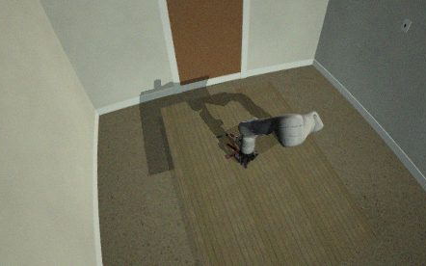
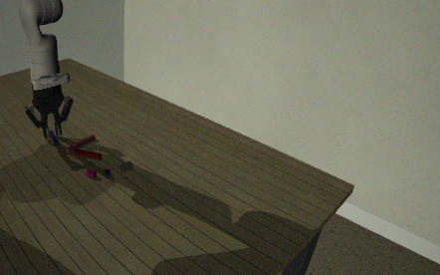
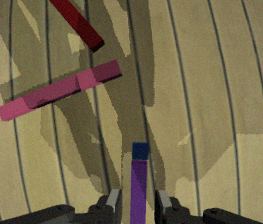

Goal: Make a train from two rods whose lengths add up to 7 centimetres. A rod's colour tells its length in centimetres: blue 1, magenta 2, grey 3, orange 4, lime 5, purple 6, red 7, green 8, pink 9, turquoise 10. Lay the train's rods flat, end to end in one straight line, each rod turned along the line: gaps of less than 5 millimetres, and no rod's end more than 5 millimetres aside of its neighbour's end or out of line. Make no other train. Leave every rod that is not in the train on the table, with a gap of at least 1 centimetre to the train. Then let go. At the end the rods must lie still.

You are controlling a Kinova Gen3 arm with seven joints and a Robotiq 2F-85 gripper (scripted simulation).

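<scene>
In the wrist view a purple rod (image 3: 138, 199) lies flat on the wooden table between my fingers. A short blue rod (image 3: 140, 151) lies at its far end, in line and touching or nearly touching it. My gripper (image 3: 138, 203) stands low over the purple rod, its fingers parted with a small gap on each side of the rod. In the exterior view the gripper (image 2: 51, 131) hangs straight down over the purple rod (image 2: 53, 137). The top view shows the gripper (image 1: 244, 156) small and far away.
A long pink rod (image 3: 58, 90) and a red rod (image 3: 70, 14) lie beyond the blue rod to the left. In the exterior view a magenta rod (image 2: 92, 173), a small blue piece (image 2: 107, 172) and a grey rod (image 2: 123, 165) lie farther right. The table edge is far off.
</scene>
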